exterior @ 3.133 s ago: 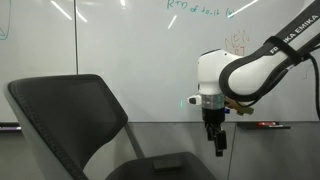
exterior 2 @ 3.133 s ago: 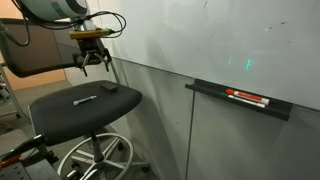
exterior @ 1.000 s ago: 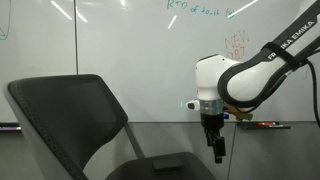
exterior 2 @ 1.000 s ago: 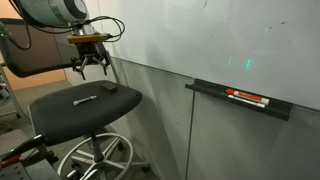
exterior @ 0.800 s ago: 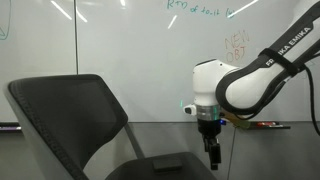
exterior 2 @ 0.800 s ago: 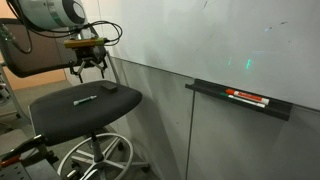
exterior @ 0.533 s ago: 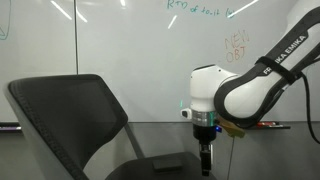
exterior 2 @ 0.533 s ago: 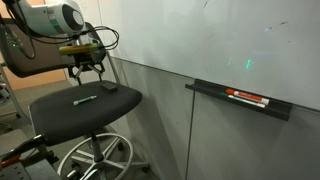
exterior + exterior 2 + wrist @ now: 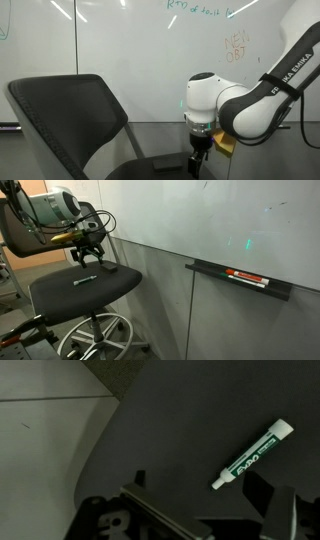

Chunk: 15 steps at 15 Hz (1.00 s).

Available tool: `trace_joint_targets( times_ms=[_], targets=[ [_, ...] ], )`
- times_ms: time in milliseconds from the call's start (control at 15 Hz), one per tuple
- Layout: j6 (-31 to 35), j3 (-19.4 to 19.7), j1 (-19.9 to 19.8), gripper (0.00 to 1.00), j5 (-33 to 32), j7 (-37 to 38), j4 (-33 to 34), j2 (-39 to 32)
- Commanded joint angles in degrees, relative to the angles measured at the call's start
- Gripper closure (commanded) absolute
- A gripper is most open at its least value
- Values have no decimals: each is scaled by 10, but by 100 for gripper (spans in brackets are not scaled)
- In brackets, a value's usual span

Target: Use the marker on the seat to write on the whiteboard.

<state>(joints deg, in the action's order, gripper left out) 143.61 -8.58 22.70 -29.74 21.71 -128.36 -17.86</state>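
The marker (image 9: pixel 253 455) is seen best in the wrist view: a slim pale barrel with a green printed label and a small white end, laid on a slant on the dark cushion of the seat (image 9: pixel 60 290). In an exterior view it appears only as a short pale stick (image 9: pixel 85 279) near the middle of the cushion, beside a small dark block (image 9: pixel 107 268). The curved grey backrest (image 9: pixel 70 115) is shown from the front.

The pincer (image 9: pixel 85 256) is held just above the marker with its jaws spread wide, and nothing is gripped. In the wrist view the marker is seen lying ahead of the right finger's tip, apart from both fingers.

Compared with three seconds ago, the arm (image 9: pixel 245 110) has been lowered and swung in over the cushion, so that the pincer is now much nearer the marker. The marker itself has not been moved.

On the arm, white lettering is seen, read in part as "FRANKA". The marker's label seems to read "EXPO", though the print is small and blurred. Green handwriting (image 9: pixel 197 8) runs along the top of the whiteboard (image 9: pixel 130 50) and orange handwriting (image 9: pixel 237 46) lies below it; the orange seems to read "NEW OBJ". Reddish and dark pens (image 9: pixel 247 277) are kept on the board's ledge.
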Motion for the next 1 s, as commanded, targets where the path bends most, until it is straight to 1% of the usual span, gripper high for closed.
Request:
trace_joint_targets(
  times_ms=[0,200,400,467,733,933],
  targets=[
    [-30,31,44,0,-41,152,17,-14],
    [-63,20,61,0,-31,227,28,-27],
    [-67,7,70,0,-19,268,41,-44],
    [-65,8,75,0,-26,283,47,-50],
    [-60,8,79,0,-20,300,78,-81],
    [-52,8,77,0,-5,298,92,-106]
  ],
)
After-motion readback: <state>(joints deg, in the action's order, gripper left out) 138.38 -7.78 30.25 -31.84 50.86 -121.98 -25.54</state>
